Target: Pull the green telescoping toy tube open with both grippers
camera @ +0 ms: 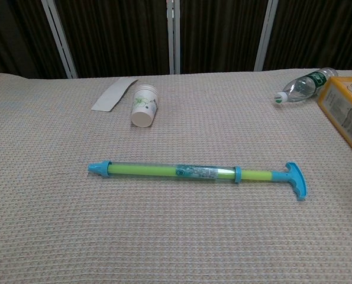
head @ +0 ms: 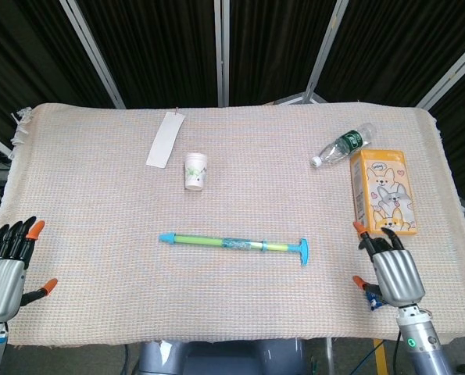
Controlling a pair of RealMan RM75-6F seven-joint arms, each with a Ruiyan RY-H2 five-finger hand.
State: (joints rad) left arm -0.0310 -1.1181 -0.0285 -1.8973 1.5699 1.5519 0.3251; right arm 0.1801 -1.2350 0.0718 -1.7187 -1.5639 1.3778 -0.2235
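You have not started the pull yet: the green telescoping toy tube (head: 234, 243) lies flat near the middle of the woven cloth (head: 91, 195), untouched, its blue nozzle tip to your left and its blue T-handle (head: 302, 251) to your right. Only a short stretch of green rod shows between the barrel collar and the handle, so I judge it mostly closed.

Your left hand (head: 4, 266) hovers at the near left corner, fingers apart, holding nothing. Your right hand (head: 391, 266) hangs at the near right edge, partly curled and empty, just in front of the orange carton (head: 382, 192). Both are well apart from the tube, so everything remains: reach in, grip the barrel with one hand and the handle with the other, then draw them apart.

Behind the tube stand a small paper cup (head: 195, 171) on its side and a white paper strip (head: 166, 139); a plastic bottle (head: 343, 144) lies beside the carton. Nothing sits between either hand and the tube.
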